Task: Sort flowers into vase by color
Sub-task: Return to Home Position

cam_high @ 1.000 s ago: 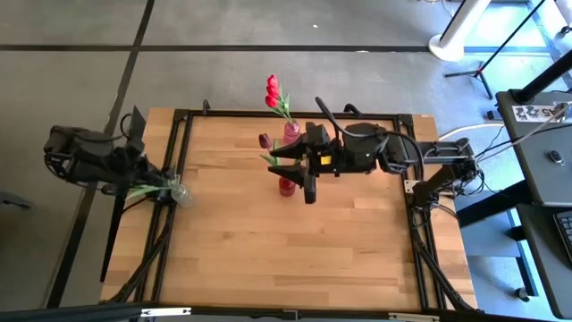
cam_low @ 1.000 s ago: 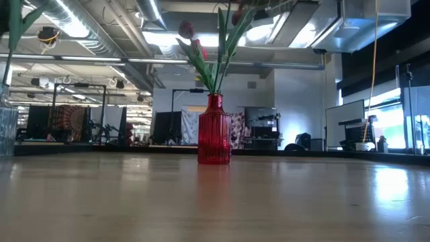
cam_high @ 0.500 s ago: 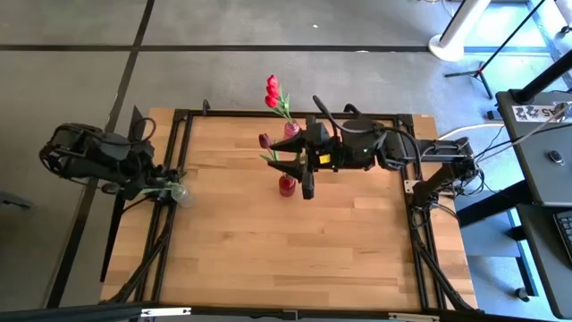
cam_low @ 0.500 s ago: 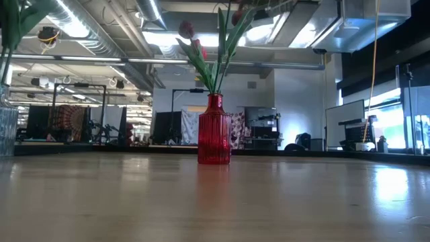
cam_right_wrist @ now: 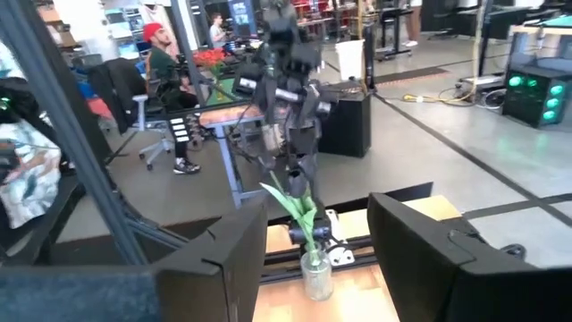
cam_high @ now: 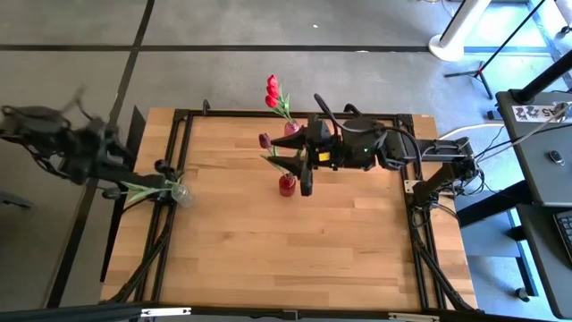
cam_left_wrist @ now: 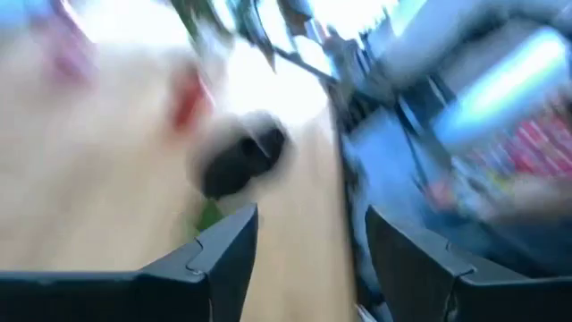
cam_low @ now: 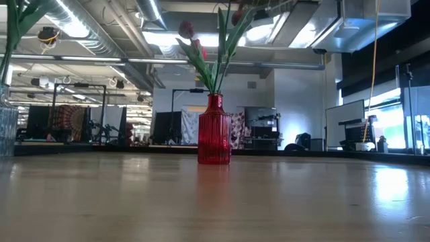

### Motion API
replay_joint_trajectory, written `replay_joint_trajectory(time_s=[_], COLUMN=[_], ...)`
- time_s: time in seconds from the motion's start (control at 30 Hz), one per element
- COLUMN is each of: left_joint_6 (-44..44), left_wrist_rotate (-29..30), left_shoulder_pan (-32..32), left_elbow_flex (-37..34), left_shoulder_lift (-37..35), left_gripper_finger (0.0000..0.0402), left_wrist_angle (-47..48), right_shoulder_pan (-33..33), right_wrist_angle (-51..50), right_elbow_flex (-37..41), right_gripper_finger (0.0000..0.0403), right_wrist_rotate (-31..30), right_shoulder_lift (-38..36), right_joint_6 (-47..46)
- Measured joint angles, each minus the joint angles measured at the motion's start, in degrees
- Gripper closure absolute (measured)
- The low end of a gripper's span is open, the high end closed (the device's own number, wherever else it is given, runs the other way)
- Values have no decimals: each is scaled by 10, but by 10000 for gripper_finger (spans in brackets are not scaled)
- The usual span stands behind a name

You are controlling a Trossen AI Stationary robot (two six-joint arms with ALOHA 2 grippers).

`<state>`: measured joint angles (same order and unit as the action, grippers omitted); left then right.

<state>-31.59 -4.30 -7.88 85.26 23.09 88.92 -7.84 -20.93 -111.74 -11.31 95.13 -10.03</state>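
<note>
A red ribbed vase (cam_high: 287, 184) stands mid-table and holds a dark maroon tulip (cam_high: 264, 140); it also shows in the low view (cam_low: 214, 131). A second, pinkish vase (cam_high: 292, 130) just behind it holds red tulips (cam_high: 272, 89). A clear glass vase (cam_high: 181, 192) at the table's left edge holds green stems (cam_high: 147, 189). My right gripper (cam_high: 307, 183) hovers open and empty beside the red vase, and its wrist view (cam_right_wrist: 317, 224) faces the clear vase (cam_right_wrist: 315, 273). My left gripper (cam_high: 114, 172) is open and empty, off the table's left edge; the scene is blurred in its wrist view (cam_left_wrist: 308, 233).
A black metal frame (cam_high: 170, 152) runs around the wooden table top (cam_high: 286, 250). The table's near half is bare wood. The room beyond holds desks, screens and a seated person (cam_right_wrist: 161, 54).
My left arm has swung fast away from the clear vase, out past the table's left edge, and shows blurred. The green stems and the clear vase stay in place.
</note>
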Motion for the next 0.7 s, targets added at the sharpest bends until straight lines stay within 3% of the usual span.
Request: replay_joint_trajectory(time_s=[0.1, 0.23, 0.37, 0.47, 0.6, 0.7], left_joint_6=[44, 108, 142, 174, 200, 202], left_wrist_rotate=[110, 110, 154, 209, 276, 355], left_shoulder_pan=[0, 0, -2, -3, -11, -14], left_elbow_flex=[11, -69, -189, -274, -322, -343], left_shoulder_lift=[-20, -84, -169, -229, -218, -213], left_gripper_finger=[197, 197, 197, 198, 198, 198], left_wrist_angle=[-62, -221, -325, -408, -457, -467], right_shoulder_pan=[0, 12, 41, 84, 154, 187], right_wrist_angle=[1, 17, 8, 10, 30, 60], right_elbow_flex=[0, -1, 0, 1, 1, 21], right_gripper_finger=[210, 212, 244, 297, 385, 384], right_wrist_rotate=[-24, -18, 72, 153, 278, 338], right_shoulder_lift=[0, 6, 15, 13, 6, 5], right_joint_6=[2, -27, -23, 0, 32, 43])
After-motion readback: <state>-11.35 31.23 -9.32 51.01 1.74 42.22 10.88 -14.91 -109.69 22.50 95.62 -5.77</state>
